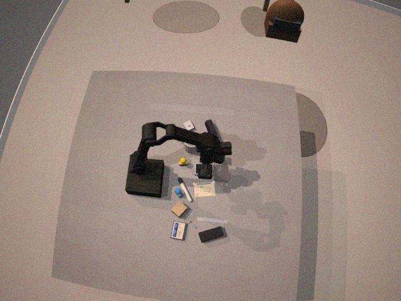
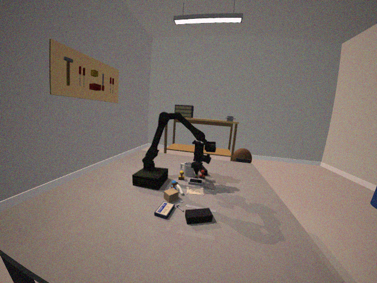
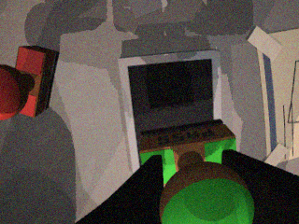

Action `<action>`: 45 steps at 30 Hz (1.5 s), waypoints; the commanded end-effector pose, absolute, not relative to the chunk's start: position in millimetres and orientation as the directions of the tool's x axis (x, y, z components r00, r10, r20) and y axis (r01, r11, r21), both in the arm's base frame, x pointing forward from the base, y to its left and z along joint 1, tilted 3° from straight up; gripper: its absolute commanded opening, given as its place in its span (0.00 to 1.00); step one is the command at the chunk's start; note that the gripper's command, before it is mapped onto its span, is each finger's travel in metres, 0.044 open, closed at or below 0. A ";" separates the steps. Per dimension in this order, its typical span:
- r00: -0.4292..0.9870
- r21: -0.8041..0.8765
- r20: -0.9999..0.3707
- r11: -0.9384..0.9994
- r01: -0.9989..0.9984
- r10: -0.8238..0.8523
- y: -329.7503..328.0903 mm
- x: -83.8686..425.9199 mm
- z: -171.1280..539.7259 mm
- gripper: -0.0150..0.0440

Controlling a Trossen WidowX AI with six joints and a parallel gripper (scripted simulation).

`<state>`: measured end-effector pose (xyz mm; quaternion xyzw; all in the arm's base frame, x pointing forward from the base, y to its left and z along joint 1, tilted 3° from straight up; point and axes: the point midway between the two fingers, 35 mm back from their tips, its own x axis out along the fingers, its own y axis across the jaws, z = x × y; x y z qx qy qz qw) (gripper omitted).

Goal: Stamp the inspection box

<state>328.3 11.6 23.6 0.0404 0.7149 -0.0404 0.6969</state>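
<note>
My gripper (image 1: 203, 172) (image 2: 197, 175) (image 3: 192, 162) is shut on the green PASS stamp (image 3: 207, 201), which has a brown collar and a brown lettered edge. The stamp is over the near part of the ink pad (image 3: 170, 119) (image 2: 195, 181), a dark pad in a pale frame; whether they touch I cannot tell. The cream card (image 1: 204, 190) (image 2: 194, 191) (image 3: 285, 44) lies beside the pad, with part of its box outline at the right edge of the wrist view. I see no print inside the visible part. The pad is mostly hidden under the arm in the top view.
A red stamp (image 2: 202, 174) (image 3: 8, 92) stands across the pad from the card. A yellow stamp (image 1: 183, 160), blue stamp (image 1: 178, 191), marker (image 1: 186, 191) and grey mug (image 1: 190, 147) are near the arm. A wooden block (image 1: 178, 209), labelled box (image 1: 178, 230) and black block (image 1: 211, 234) lie beyond the card.
</note>
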 end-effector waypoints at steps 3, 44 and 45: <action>-0.028 0.003 -1.000 0.993 0.116 0.006 12.5 327.2 18.1 0.25; -0.028 0.003 -1.000 0.994 0.112 0.006 13.2 325.3 -4.3 0.25; -0.028 0.003 -1.000 0.994 0.112 0.006 13.2 325.3 -4.6 0.25</action>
